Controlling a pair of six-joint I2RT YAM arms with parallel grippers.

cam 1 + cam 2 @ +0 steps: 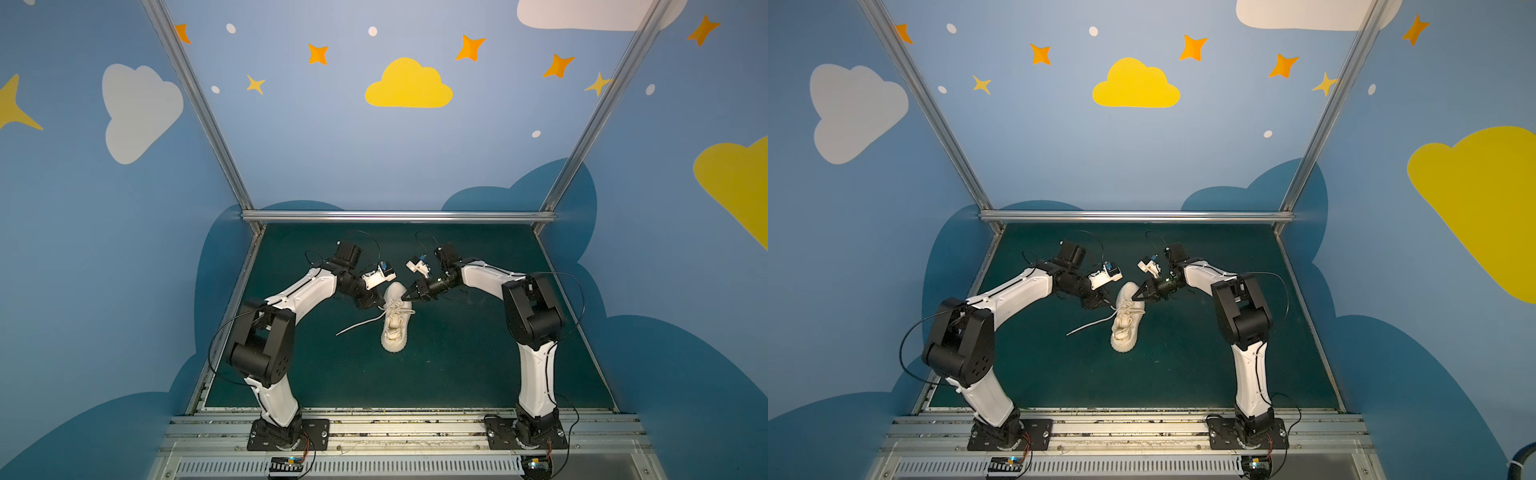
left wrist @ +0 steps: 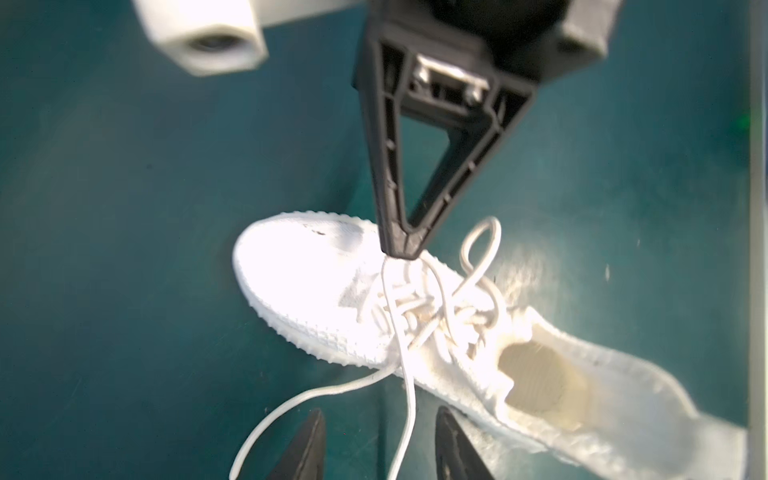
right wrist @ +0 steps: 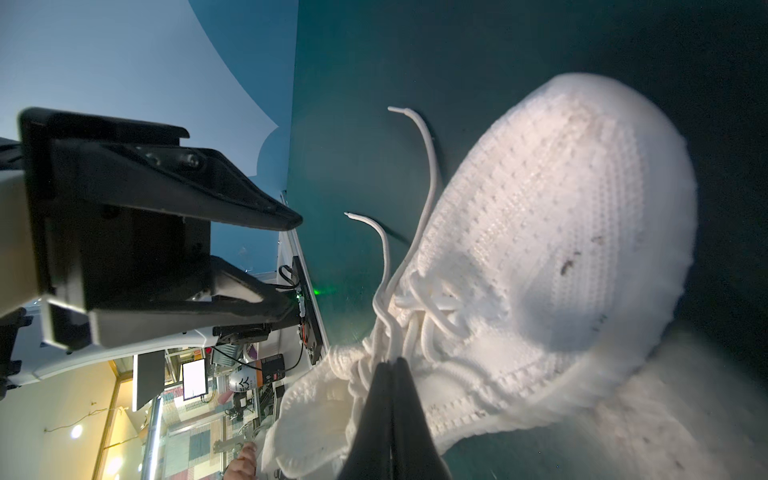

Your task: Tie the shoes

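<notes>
The sneaker (image 1: 395, 328) lies mid-way on the green mat (image 1: 457, 365), with its long axis running from the toe at the far side to the heel toward the arm bases. The right claw (image 2: 401, 251) is closed on the laces (image 2: 415, 316) over the lacing. The left claw (image 2: 380, 415) stands open just beside it, with a loose strand (image 2: 409, 399) passing between its jaws. We judge the left arm the nearer one to this strand.

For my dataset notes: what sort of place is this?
Probably a robot test cell in a lab: two arms bolted to a rail, a green mat inside an aluminium frame, and painted cloud walls around one shoe.
</notes>
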